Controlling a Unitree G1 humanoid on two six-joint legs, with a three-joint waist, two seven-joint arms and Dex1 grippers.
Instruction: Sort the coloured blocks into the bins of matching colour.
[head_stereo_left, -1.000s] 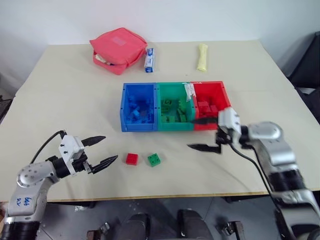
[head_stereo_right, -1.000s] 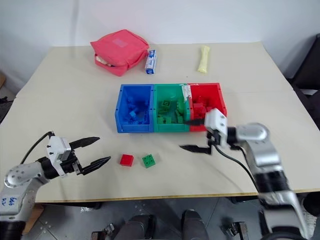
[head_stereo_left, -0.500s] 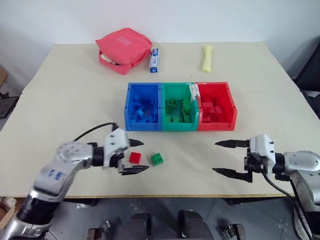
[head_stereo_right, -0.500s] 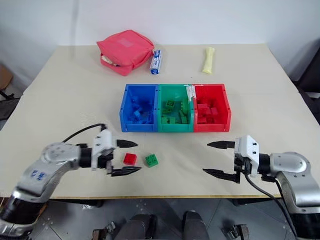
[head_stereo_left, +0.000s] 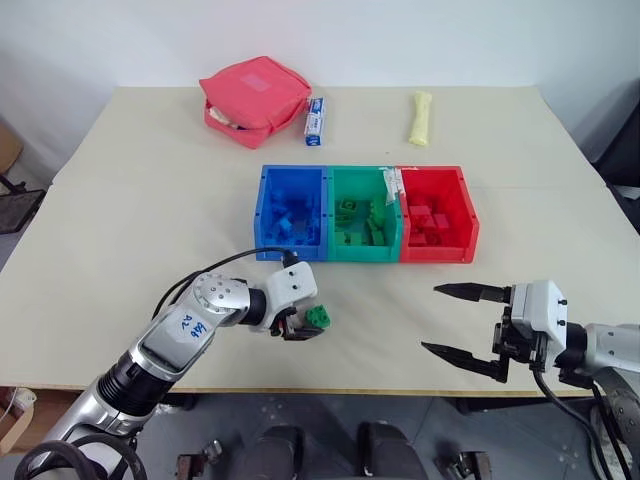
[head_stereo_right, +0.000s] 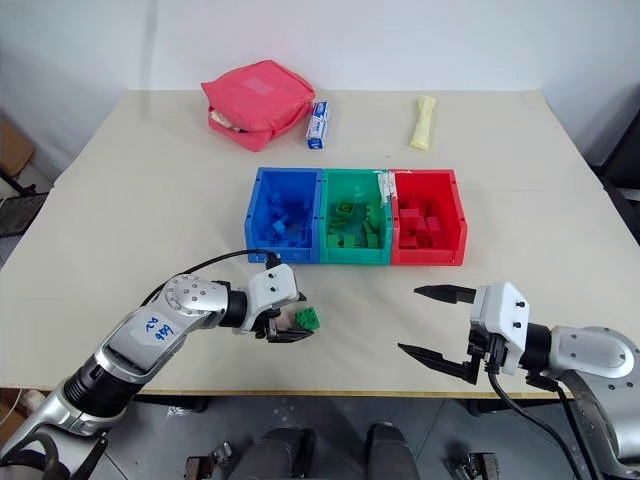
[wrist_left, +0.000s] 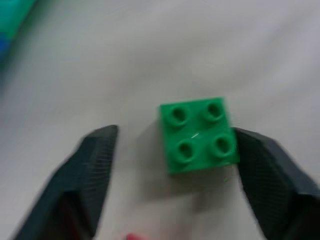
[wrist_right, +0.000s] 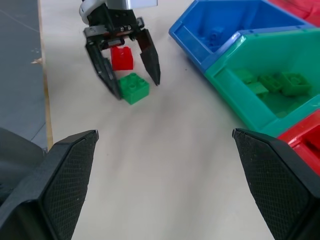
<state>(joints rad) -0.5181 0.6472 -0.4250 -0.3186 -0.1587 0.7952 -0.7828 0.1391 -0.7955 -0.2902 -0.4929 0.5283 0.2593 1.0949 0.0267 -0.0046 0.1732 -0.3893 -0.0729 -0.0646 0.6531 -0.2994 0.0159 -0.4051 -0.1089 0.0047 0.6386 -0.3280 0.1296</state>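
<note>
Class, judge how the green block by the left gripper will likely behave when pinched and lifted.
The green block looks like stiff moulded plastic, so it probably won't deform. Its flat, square sides suggest it won't roll. Being small, it is likely light, though its smooth faces might slip.

Green block (wrist_left: 198, 134): one, square, four round studs on top, lying flat on the pale table (wrist_left: 150, 55). Left claw (wrist_left: 172, 157): two dark textured fingers, one on each side of the green block, parted. One finger (wrist_left: 90, 170) stands apart from the block with bare table between; the other (wrist_left: 265, 175) lies close against the block's opposite side, contact not certain. Red item (wrist_left: 137, 236): a sliver between the fingers, near the claw's base. Green and blue shapes (wrist_left: 12, 22): blurred, beyond the block.
</note>
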